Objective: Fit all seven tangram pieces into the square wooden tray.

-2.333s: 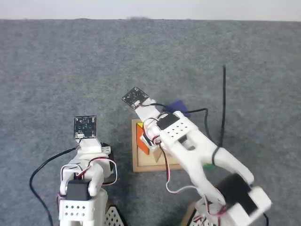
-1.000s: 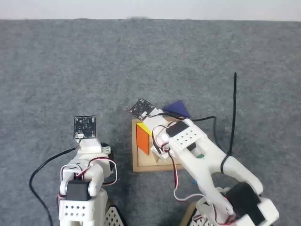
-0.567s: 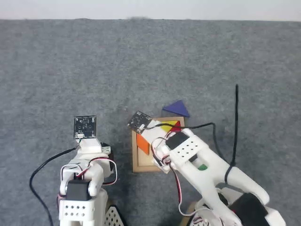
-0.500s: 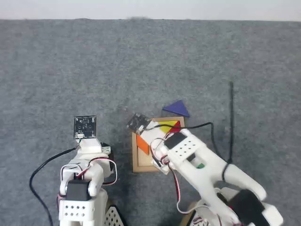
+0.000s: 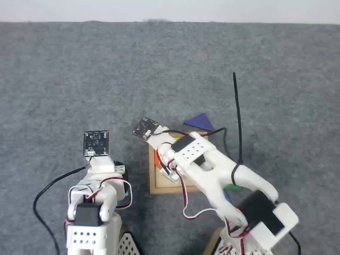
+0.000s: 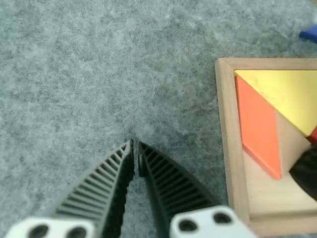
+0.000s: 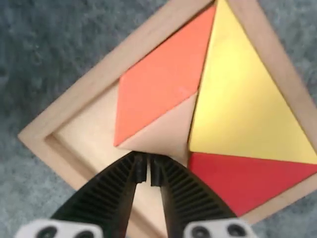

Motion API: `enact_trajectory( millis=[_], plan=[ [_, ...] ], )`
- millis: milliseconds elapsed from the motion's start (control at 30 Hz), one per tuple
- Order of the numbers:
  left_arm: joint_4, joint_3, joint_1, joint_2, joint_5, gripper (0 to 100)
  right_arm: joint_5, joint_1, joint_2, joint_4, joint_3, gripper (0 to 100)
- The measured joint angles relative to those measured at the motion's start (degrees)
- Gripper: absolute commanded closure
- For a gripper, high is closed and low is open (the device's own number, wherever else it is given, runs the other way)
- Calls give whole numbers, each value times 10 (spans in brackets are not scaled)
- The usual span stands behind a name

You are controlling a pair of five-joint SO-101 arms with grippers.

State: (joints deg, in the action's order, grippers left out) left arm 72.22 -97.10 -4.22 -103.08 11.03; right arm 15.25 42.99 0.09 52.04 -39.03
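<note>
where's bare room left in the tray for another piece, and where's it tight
Bare wood remains in the tray corner bordered by the orange piece, the red piece and two walls; the right gripper hangs over it. The yellow piece side is packed. Outside, open grey felt lies between the left gripper and the tray.

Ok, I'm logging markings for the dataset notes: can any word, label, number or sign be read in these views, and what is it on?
No text can be read.
Orange piece, yellow piece, red piece, blue triangle and wooden tray: plain, no print.
Circuit board on one arm, second board on the other: any markings are too small to read.
</note>
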Motion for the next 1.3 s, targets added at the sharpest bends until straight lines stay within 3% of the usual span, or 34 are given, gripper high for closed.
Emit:
enact_trajectory(
  millis=[267, 500, 700, 867, 967, 1200, 1300],
  plan=[
    [0, 0, 0, 0, 0, 987, 0, 0, -1, 1, 12, 950],
    [0, 0, 0, 0, 0, 987, 1, -8, -149, 17, -44, 950],
    [0, 0, 0, 0, 0, 987, 1, -109, -310, 107, -82, 948],
    [0, 0, 0, 0, 0, 987, 0, -207, -353, 116, -145, 827],
    [0, 0, 0, 0, 0, 987, 0, -233, -351, 109, -177, 778],
    [0, 0, 0, 0, 0, 987, 1, -246, -295, 84, -193, 786],
    [0, 0, 0, 0, 0, 987, -1, -271, -262, 71, -193, 733]
  ],
)
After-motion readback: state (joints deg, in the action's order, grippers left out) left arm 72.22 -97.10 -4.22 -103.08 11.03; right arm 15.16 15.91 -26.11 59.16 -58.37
